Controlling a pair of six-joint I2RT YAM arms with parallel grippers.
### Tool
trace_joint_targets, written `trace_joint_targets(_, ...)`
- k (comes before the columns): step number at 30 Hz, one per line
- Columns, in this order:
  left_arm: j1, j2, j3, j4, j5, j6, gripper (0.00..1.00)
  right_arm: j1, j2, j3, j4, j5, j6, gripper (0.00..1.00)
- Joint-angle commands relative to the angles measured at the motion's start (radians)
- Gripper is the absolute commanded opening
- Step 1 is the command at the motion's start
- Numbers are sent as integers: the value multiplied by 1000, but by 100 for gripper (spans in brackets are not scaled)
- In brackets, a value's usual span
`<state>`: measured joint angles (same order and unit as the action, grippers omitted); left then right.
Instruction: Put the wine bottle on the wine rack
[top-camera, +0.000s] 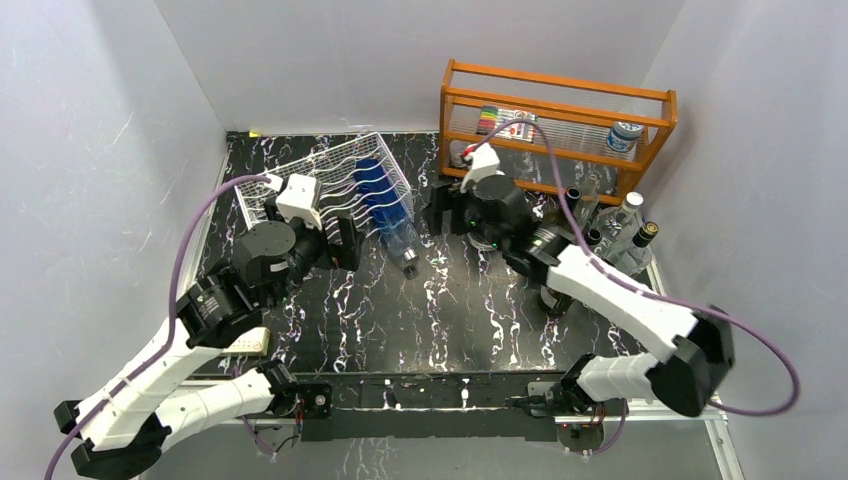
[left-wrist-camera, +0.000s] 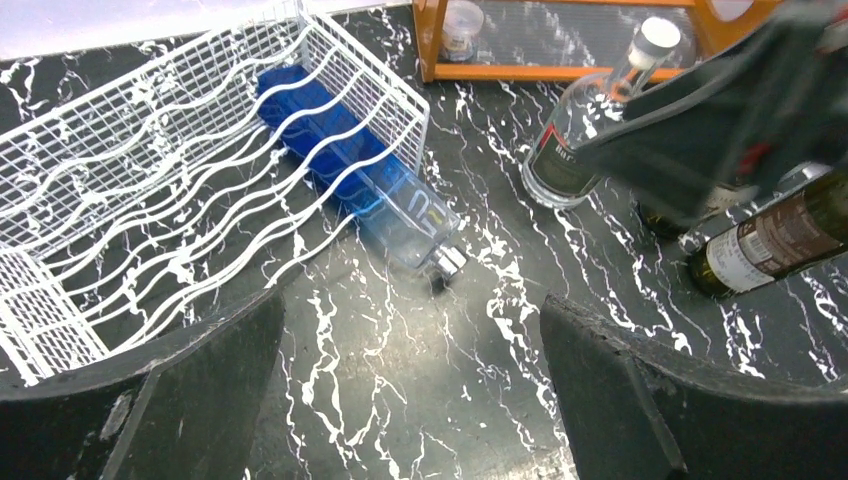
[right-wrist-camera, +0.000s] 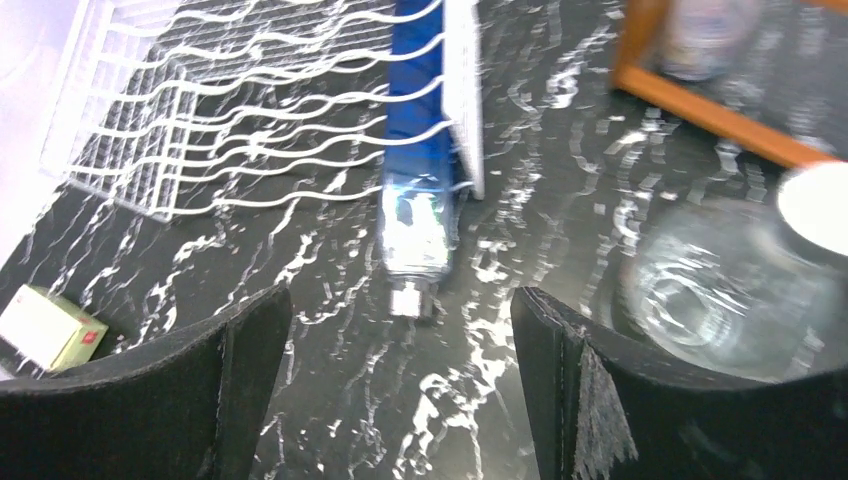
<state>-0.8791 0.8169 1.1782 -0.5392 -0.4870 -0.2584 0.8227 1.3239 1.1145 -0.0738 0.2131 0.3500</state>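
The white wire wine rack (top-camera: 320, 175) sits at the back left. It also shows in the left wrist view (left-wrist-camera: 130, 200) and the right wrist view (right-wrist-camera: 230, 110). A blue and clear bottle (top-camera: 390, 215) lies in the rack's rightmost cradle, its silver-capped neck sticking out toward the front (left-wrist-camera: 400, 215) (right-wrist-camera: 418, 200). My left gripper (top-camera: 342, 240) is open and empty just left of the bottle; its fingers (left-wrist-camera: 150, 400) frame bare table. My right gripper (top-camera: 442, 212) is open and empty just right of the bottle.
An orange wooden shelf (top-camera: 560, 105) stands at the back right with markers and a jar. Several bottles (top-camera: 625, 230) stand in front of it, among them a clear one (left-wrist-camera: 585, 130) (right-wrist-camera: 720, 285) and a dark one (left-wrist-camera: 770, 240). A small box (top-camera: 250, 340) lies near the left arm.
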Motion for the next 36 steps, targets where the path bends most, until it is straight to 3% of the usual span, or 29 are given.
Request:
trace_joint_targets(1,1,-11,-79,56,48,6,98,-5,-149,67,-300,256,4,90)
trace_joint_targets(6,0,-4,-153,167,101,13,98,-31,-164,264,-609,374,-3,89)
trace_joint_targets(11,2,13,-183,219,134,14,98,-40,-199,328,-734,499,-4,89)
trace_joint_targets(19,2,19,-220,254,165,-2,98,-50,-318,320,-1006,875,280,90)
trace_joint_targets(26,1,47,-219,272,187,-16,98,-60,-380,246,-1001,926,319,91)
trace_joint_targets(36,1,47,-246,284,212,-58,98,-155,-401,95,-912,813,333,67)
